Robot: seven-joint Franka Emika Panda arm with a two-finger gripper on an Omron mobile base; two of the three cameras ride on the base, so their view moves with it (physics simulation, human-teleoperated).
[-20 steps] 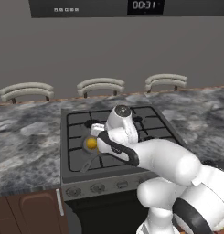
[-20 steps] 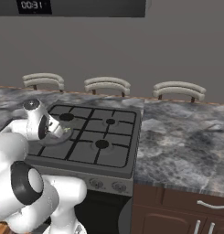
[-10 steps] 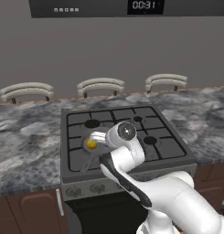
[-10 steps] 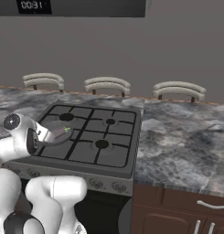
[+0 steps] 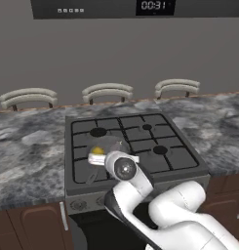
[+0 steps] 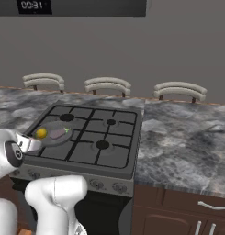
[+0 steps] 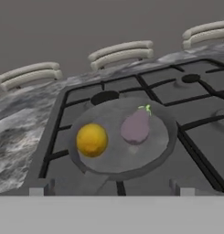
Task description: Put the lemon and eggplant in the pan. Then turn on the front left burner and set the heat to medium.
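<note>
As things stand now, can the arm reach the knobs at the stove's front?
Probably yes. The open tool sits raised by the pan at the stove's front, well above the knobs, and nothing stands between them. The lemon and eggplant already lie in the pan.

home kitchen: four-burner gas stove [image 6: 86, 137] set into a grey marbled counter [image 6: 182, 147], brown cabinets [image 6: 178, 215] below, microwave clock [image 5: 155, 6] overhead, chair backs [image 5: 107, 92] behind
</note>
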